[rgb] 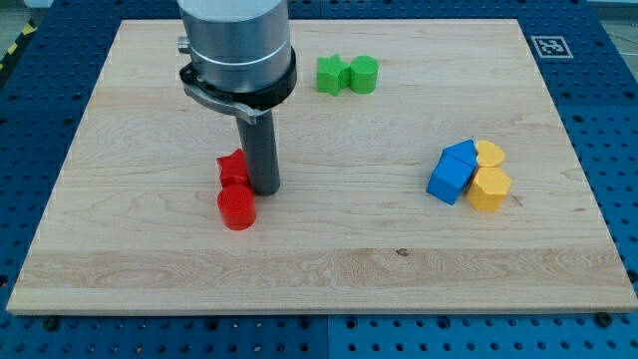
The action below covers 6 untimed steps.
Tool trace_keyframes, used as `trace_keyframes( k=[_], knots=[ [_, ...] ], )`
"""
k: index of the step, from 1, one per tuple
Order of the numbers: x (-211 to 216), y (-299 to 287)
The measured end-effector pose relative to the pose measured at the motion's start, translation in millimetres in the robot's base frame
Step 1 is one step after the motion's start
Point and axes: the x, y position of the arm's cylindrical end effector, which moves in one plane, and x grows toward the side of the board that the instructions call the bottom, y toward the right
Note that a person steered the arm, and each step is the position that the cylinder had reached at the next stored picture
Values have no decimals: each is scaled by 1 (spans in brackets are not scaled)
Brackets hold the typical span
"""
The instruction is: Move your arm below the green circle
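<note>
While my tip (264,187) rests on the tabletop (150,259) just right of the red star-shaped block (232,167) and above the red cylinder (237,208), the green circle (364,75) lies well apart toward the view's top, touching the green star-shaped block (331,75). No gripper is fitted; its state does not apply.

Views: one camera only, so no second view overlaps it.
Position: raised, in front of the wooden board (329,249), tilted down at it.
Facing: across the board toward its far edge at the view's top, where the arm's grey housing (236,45) runs out of frame.
Distance: mid-range; the whole board fits, its near corners included, blue perforated table (608,120) showing round it.
Marker: a printed tag (550,46) sits on the far right corner.
</note>
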Motion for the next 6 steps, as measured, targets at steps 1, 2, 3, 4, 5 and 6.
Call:
trace_keyframes(
  k=[1, 2, 3, 4, 5, 6],
  knots=[
    [-5, 0],
    [-7, 11],
    [-26, 34],
    [-32, 48],
    [-32, 48],
    [-33, 54]
  ],
)
